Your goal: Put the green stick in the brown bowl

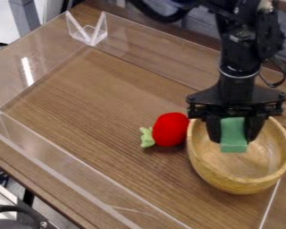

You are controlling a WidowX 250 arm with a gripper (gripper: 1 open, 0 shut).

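Note:
The green stick [234, 134] hangs upright between the black fingers of my gripper [235, 125], which is shut on it. It hovers over the left half of the brown bowl [272, 165], a light wooden bowl at the right of the table, with its lower end about level with the bowl's rim. The dark arm rises from the gripper to the top of the view.
A red strawberry toy [170, 129] with a green leaf lies just left of the bowl. Clear acrylic walls [38, 143] fence the wooden tabletop [86, 98], with a clear bracket [86, 29] at the far corner.

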